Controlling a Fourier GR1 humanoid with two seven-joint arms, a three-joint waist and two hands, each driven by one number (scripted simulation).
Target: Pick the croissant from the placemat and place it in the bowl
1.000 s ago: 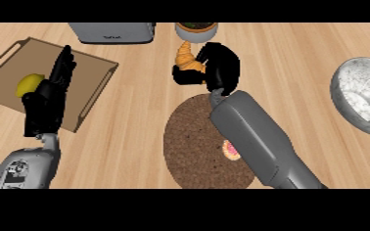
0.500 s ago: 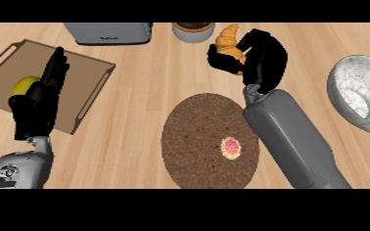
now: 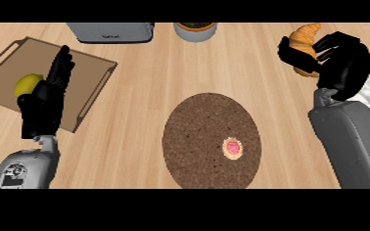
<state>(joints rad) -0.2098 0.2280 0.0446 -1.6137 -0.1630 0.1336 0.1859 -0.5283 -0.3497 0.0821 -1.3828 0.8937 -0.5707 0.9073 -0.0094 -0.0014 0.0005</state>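
The right hand [image 3: 339, 63] is gripping the croissant [image 3: 307, 34] - its fingers [image 3: 292, 56] are curling around the lower part of the pastry, and the pointed tip is sticking out above them. The croissant is now in the air near the far right corner of the surface [image 3: 145, 103], well apart from the round brown placemat [image 3: 202, 127]. On the placemat only 1 small pink tart [image 3: 233, 147] is lying.

The left hand [image 3: 43, 103] is resting at the left side, over the edge of a wooden tray [image 3: 86, 78], with its fingers straight and open, holding nothing. A yellow lemon [image 3: 27, 84] is sitting on the tray just beside it. At the far edge a grey toaster [image 3: 112, 31] and a small pot [image 3: 195, 31] are standing.

I am judging that the picking step is done and the carrying step is in hand. The bowl is showing only in part at the right edge - the right arm is hiding the rest. The next move is calling for bringing the croissant above the bowl, lowering it inside the rim, and only then opening the fingers.
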